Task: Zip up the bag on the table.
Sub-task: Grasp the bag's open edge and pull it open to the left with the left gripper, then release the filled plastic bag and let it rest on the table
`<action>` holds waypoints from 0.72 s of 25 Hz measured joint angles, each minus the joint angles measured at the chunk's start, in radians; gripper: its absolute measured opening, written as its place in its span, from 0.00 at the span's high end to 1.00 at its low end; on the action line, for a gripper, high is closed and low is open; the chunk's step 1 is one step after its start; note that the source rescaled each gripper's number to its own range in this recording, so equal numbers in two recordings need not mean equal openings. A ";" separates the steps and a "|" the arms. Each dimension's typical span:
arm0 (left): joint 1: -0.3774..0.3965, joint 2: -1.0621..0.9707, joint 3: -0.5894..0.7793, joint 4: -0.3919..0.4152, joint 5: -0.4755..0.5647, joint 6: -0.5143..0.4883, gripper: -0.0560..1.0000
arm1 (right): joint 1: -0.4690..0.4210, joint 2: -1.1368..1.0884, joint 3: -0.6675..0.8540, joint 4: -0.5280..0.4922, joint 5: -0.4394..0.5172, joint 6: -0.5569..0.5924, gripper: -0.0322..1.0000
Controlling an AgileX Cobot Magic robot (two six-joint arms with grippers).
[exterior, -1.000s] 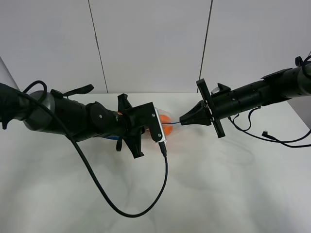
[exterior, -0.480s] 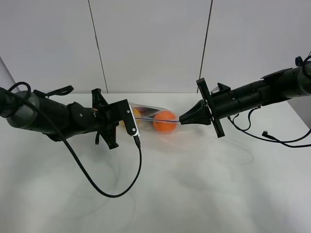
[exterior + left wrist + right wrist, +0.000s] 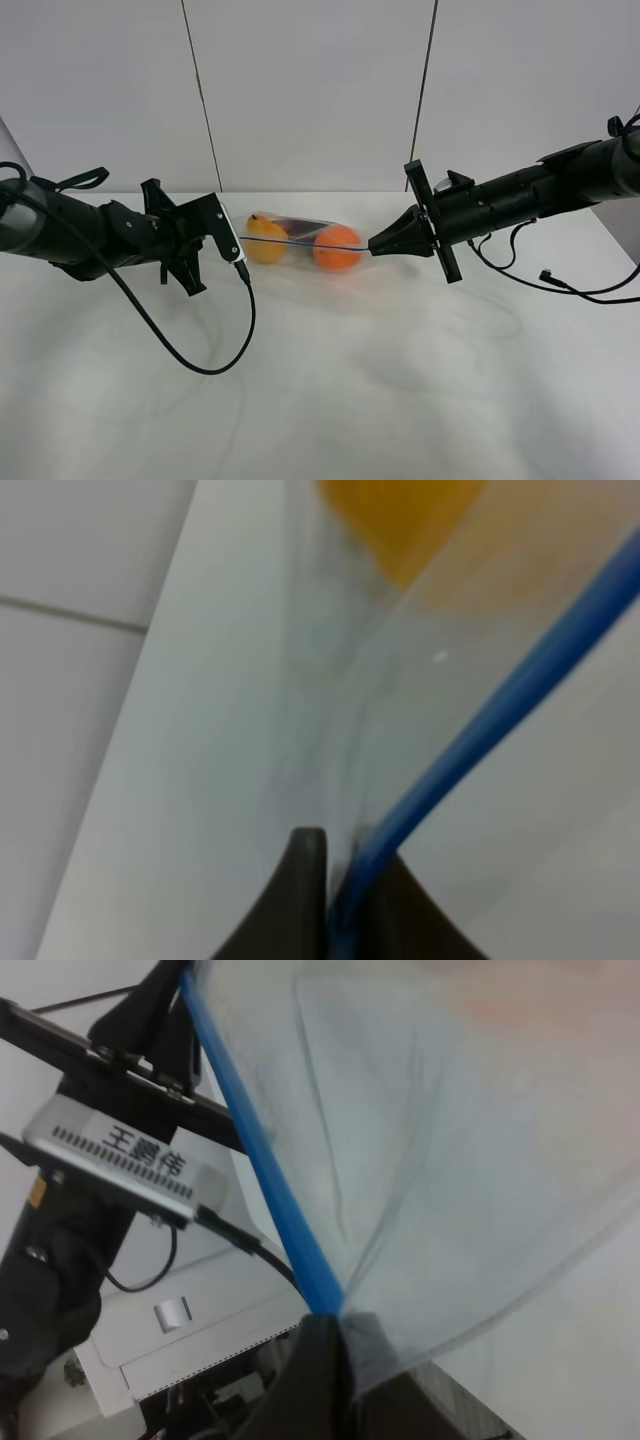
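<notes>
The clear bag (image 3: 300,232) hangs stretched between my two grippers just above the white table (image 3: 330,380). Two orange fruits (image 3: 338,249) show through it. My left gripper (image 3: 195,234) is shut on the blue zipper strip at the bag's left end. In the left wrist view the strip (image 3: 500,700) runs out from between the closed fingertips (image 3: 308,872), with a fruit (image 3: 410,520) behind it. My right gripper (image 3: 374,247) is shut on the bag's right end. The right wrist view shows the strip (image 3: 260,1150) entering its fingers (image 3: 322,1365).
A black cable (image 3: 195,350) loops from the left arm onto the table in front of it. Cables (image 3: 560,285) trail from the right arm at the right edge. A white panelled wall (image 3: 310,90) stands behind the table.
My left gripper has slid left along the zipper strip, away from the right gripper, uncovering the bag and both fruits. The right gripper has held still.
</notes>
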 joint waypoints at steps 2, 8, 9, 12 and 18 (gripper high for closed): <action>0.012 0.000 0.001 0.000 -0.002 0.000 0.95 | 0.000 0.000 0.000 0.005 0.000 0.000 0.97; 0.015 0.000 0.001 0.001 0.003 0.000 0.95 | 0.000 0.000 0.000 0.006 0.000 0.000 0.97; 0.015 0.000 0.001 0.001 0.003 -0.001 0.95 | 0.000 0.000 0.000 0.006 0.000 0.000 0.97; 0.015 0.000 0.001 0.001 0.004 -0.047 0.90 | 0.000 0.000 0.000 -0.006 0.004 0.000 0.97; 0.068 0.000 0.004 -0.002 -0.023 -0.194 0.14 | 0.000 0.000 0.000 -0.019 0.012 0.000 0.97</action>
